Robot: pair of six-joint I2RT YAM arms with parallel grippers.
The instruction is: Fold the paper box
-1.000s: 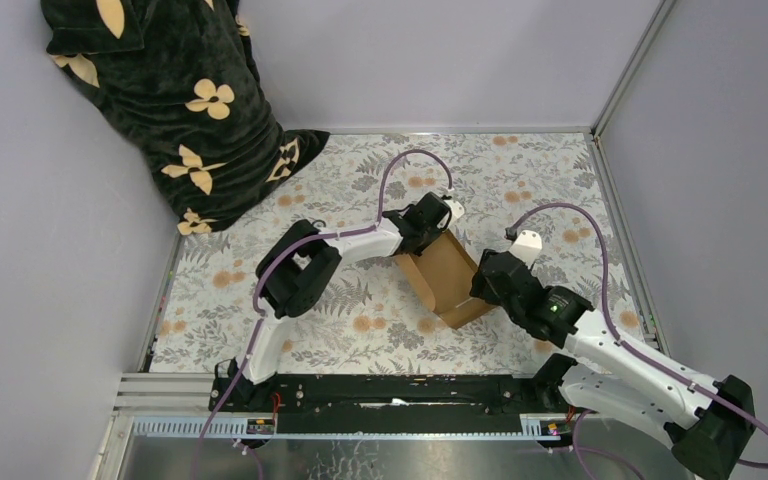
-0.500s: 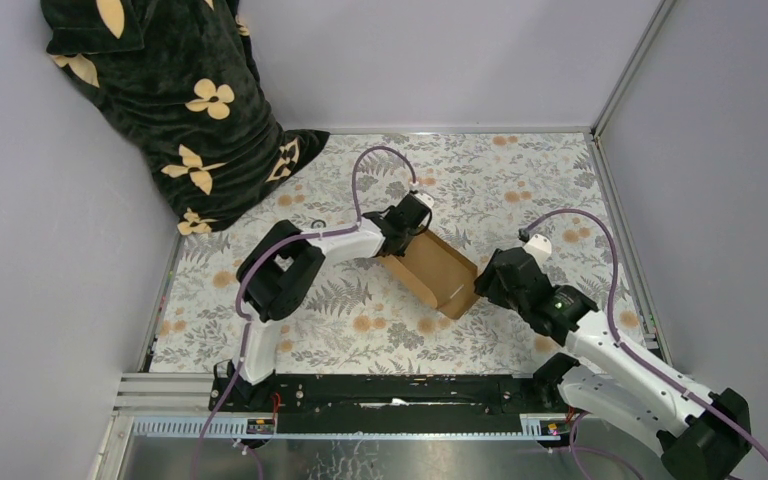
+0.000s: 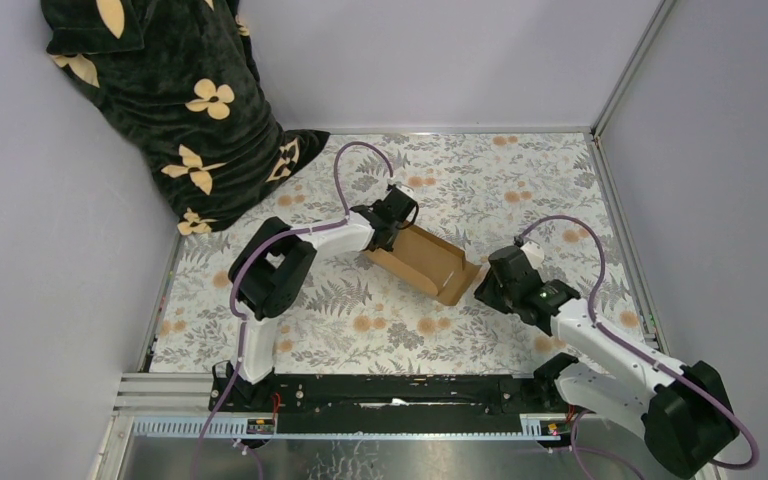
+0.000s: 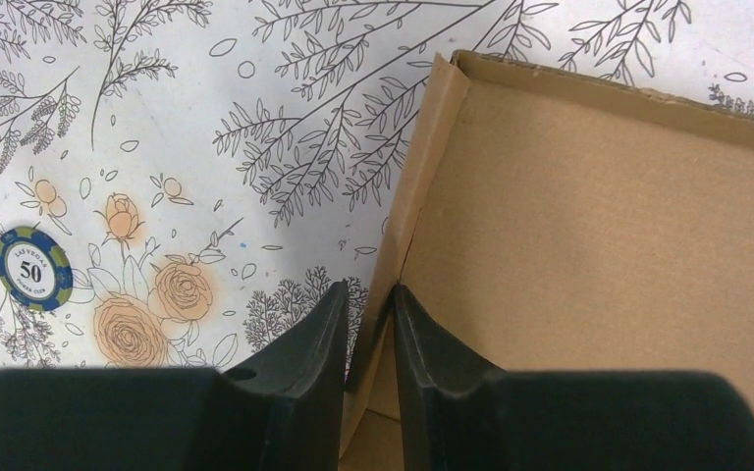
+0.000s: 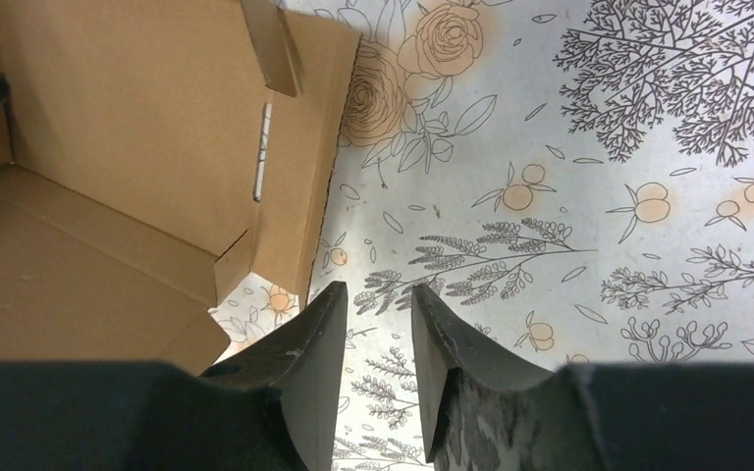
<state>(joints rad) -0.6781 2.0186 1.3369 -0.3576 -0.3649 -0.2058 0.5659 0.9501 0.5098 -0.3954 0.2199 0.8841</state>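
Left pincer (image 4: 368, 294): my fingers are nearly together, nipping a thin side wall of the paper box (image 4: 599, 245). One finger is inside the wall, the other outside.
Right pincer (image 5: 380, 294): my fingers stand a narrow gap apart with nothing between them. They hang over the worktop just beside the box's end and hold nothing.
Paper box, place: it lies on the worktop (image 3: 520, 170) around the middle, slanted, between my two pincers.
Paper box, look: a shallow open tray, unmarked, with low walls raised. The end by my right pincer shows a folded flap with a slit and a notched corner.
Paper box, material: plain brown corrugated cardboard, matte, with raw cut edges.
Worktop: a pale cover printed with grey ferns and orange flowers.
Poker chip (image 4: 31, 268): round, blue and green, marked 50, lying flat to the left of the box.
Blanket (image 3: 160, 100): dark plush with cream flowers, heaped in the far left corner.
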